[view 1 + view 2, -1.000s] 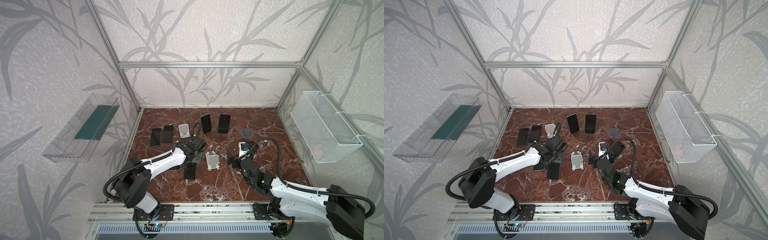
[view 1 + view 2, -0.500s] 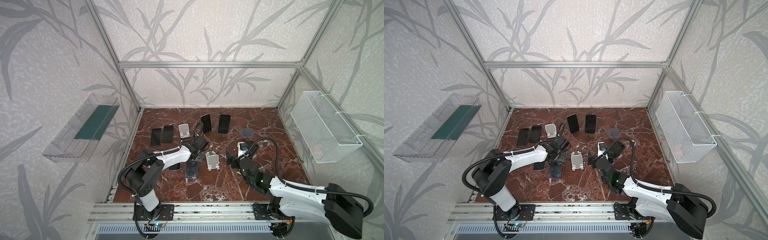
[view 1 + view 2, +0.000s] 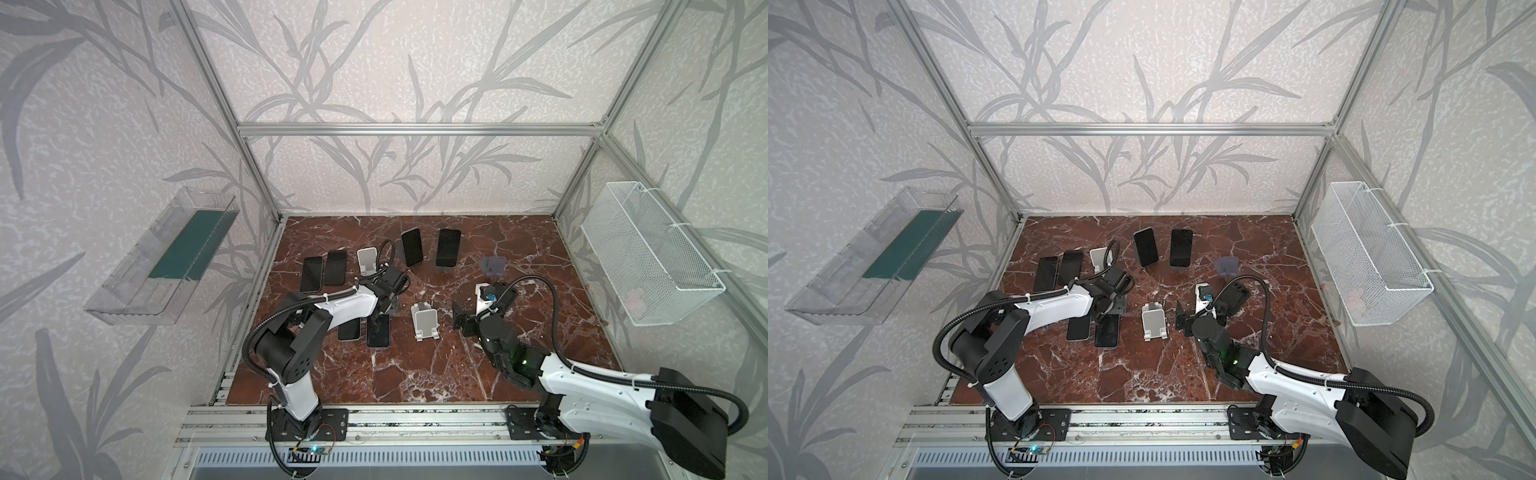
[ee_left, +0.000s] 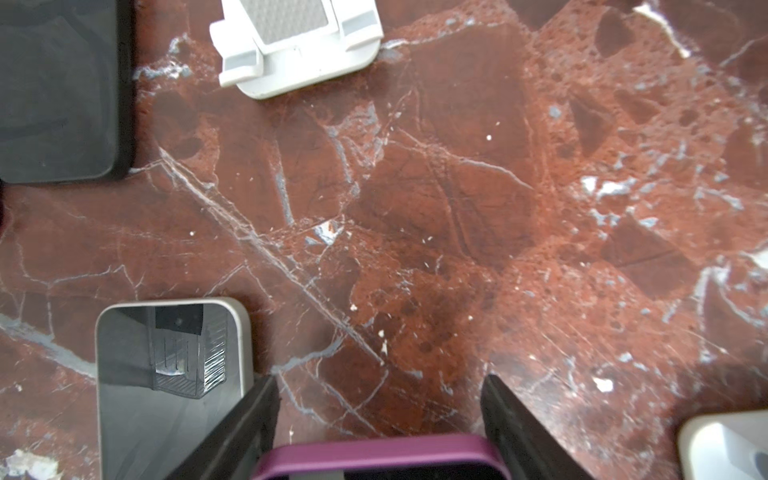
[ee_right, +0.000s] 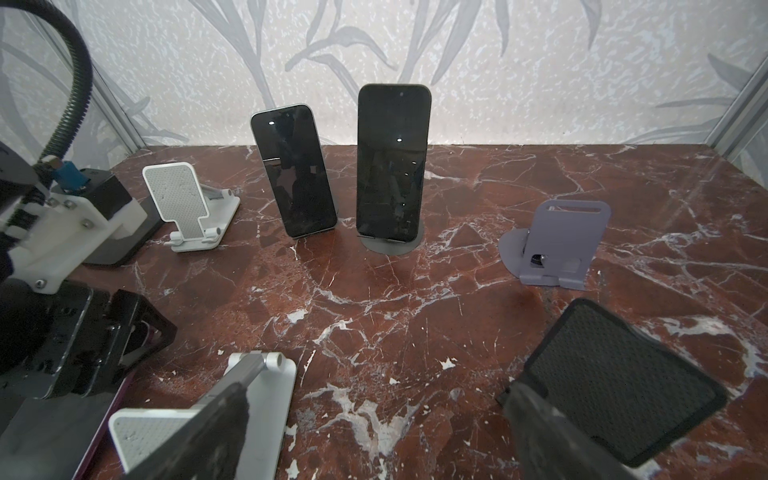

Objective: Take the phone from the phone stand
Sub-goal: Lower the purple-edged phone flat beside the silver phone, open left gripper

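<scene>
Phone in a purple case (image 4: 374,453) sat between the fingers of the left gripper (image 4: 380,382), which were squeezed tight on its two sides. Since a second before, the left arm's big black elbow had lifted and swung in toward the middle. Its gripper had stayed at about the same spot. The right arm had not moved.

In both top views the held phone was a little left of the middle of the frame. It was low over the brown table (image 3: 415,374), just left of a bare white stand (image 3: 424,324). Whether it touched the table could not be told. Only its purple rim and a bit of its dark face showed.

The right gripper (image 5: 374,395) had its fingers wide apart and held nothing. It hung just right of the white stand. At the back, a small black phone (image 5: 293,170) and a tall black phone (image 5: 392,162) leaned on their stands.
</scene>
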Controlling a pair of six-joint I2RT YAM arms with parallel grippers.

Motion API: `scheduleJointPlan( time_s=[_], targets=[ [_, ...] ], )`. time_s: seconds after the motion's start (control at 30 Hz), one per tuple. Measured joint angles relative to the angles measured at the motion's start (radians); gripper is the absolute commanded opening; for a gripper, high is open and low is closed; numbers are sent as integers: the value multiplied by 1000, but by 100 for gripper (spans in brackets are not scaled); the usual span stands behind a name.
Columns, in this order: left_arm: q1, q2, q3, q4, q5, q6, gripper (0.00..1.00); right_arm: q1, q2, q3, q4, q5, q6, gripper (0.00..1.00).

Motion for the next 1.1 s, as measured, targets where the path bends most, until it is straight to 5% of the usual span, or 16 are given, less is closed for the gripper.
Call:
scheduleJointPlan(
  time_s=[1.1],
  targets=[
    [13,68,68,-11,0,-6,60,0,1,0,0,-1,0,96]
  ],
)
